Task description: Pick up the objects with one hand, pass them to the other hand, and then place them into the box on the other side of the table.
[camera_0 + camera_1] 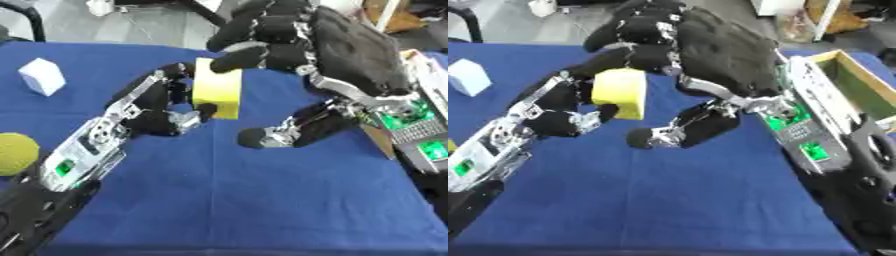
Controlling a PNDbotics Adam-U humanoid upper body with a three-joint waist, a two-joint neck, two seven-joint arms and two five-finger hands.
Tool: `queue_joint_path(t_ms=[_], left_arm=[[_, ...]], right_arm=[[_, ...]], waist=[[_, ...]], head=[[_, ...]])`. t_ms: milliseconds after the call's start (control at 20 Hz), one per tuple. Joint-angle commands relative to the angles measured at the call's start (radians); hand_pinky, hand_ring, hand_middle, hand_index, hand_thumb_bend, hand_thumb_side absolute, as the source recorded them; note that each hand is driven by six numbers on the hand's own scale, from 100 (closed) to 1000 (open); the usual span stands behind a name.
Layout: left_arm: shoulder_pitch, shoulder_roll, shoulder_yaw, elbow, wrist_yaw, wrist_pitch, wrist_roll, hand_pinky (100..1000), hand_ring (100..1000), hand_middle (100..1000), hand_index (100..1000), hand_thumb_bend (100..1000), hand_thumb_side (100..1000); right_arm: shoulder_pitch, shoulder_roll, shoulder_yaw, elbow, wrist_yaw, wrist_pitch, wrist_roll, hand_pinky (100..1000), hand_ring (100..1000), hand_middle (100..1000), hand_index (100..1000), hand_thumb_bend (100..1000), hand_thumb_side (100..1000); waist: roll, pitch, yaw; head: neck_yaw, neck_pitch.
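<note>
A yellow block (217, 92) hangs above the middle of the blue table (262, 200). My left hand (153, 107) comes up from the lower left and is shut on the block, fingers behind it and thumb against its lower edge. My right hand (350, 55) reaches in from the upper right. Its bent fingers (241, 56) hover above the block, while its thumb (267, 136) sticks out below and to the right, apart from the block. The block's far side is hidden by the fingers.
A white block (41, 76) lies at the far left of the table, and a yellow-green ball (16, 152) sits at the left edge. An open wooden box (859, 85) stands at the right, partly behind my right forearm.
</note>
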State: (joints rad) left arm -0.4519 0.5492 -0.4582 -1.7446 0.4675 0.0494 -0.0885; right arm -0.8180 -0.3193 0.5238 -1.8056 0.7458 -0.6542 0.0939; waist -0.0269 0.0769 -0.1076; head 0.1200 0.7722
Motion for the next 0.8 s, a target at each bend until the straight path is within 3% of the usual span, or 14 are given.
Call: queue_joint_path(t_ms=[50, 800], left_arm=[[-0.019, 0.031, -0.002, -0.038, 0.046, 0.012, 0.002, 585, 424, 395, 532, 363, 100], [-0.003, 0.059, 0.002, -0.122, 0.186, 0.024, 0.057, 586, 434, 407, 544, 374, 100]], right_arm=[[-0.015, 0.004, -0.004, 0.015, 0.048, -0.025, -0.020, 854, 788, 782, 823, 525, 268], [0.013, 0.010, -0.007, 0.072, 0.211, -0.052, -0.121, 850, 783, 783, 824, 497, 226]], waist=[[0.012, -0.014, 0.003], [0.014, -0.012, 0.006]], head=[[-0.004, -0.002], [-0.006, -0.002]])
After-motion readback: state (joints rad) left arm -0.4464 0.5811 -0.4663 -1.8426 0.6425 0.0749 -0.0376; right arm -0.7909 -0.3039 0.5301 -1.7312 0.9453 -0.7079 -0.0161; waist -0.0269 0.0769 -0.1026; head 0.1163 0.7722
